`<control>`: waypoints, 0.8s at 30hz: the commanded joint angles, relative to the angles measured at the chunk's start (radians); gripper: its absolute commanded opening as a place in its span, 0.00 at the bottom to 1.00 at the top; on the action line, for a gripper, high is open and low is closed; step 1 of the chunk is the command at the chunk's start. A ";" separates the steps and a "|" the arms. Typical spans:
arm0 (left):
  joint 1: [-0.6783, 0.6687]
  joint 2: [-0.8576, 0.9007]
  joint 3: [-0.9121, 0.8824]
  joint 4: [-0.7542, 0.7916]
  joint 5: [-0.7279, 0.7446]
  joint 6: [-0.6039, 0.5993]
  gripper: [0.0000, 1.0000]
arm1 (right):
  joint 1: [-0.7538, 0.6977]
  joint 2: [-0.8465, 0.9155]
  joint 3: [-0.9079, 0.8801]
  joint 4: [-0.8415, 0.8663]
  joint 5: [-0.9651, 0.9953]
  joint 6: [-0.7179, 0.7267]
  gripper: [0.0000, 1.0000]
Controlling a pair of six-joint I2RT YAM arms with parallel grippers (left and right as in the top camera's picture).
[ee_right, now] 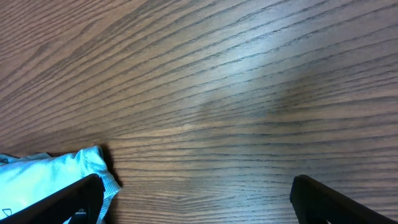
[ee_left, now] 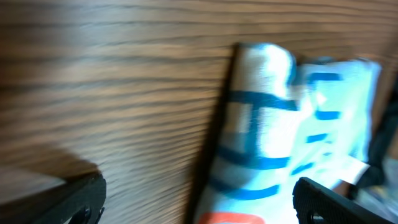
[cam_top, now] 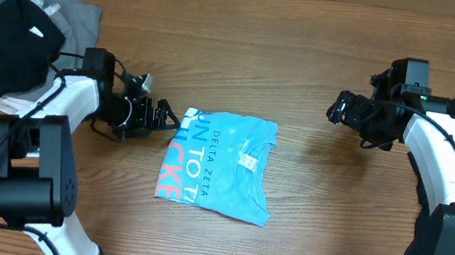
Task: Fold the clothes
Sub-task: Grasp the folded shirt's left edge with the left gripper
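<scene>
I am hovering my left end effector (cam_top: 162,119), jaws spread and empty, just beside the left edge of the folded light blue T-shirt (cam_top: 224,165) lying mid-worktop (cam_top: 314,32), while my right end effector (cam_top: 340,109) is hanging released, well apart from it.

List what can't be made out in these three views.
Left wrist: light blue T-shirt motion-blurred; its print unreadable.
Overhead: coral lettering cut off by the shirt's fold; full words hidden.
Overhead: black garment covers the grey and white clothes beneath; the left edge crops the pile.
Right wrist: only a T-shirt corner shows, cropped at the lower left edge.
</scene>
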 commanded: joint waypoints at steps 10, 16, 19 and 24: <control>-0.060 0.197 -0.049 0.004 0.081 0.131 0.95 | 0.002 0.003 0.002 0.004 -0.020 0.005 1.00; -0.102 0.203 -0.049 -0.015 0.050 0.131 0.89 | 0.002 0.003 0.002 0.005 -0.023 0.005 1.00; -0.120 0.203 -0.049 -0.047 0.011 0.131 0.93 | 0.002 0.003 0.002 0.004 -0.023 0.005 1.00; -0.121 0.203 -0.049 -0.048 -0.014 0.129 0.90 | 0.002 0.003 0.002 0.001 -0.023 0.005 1.00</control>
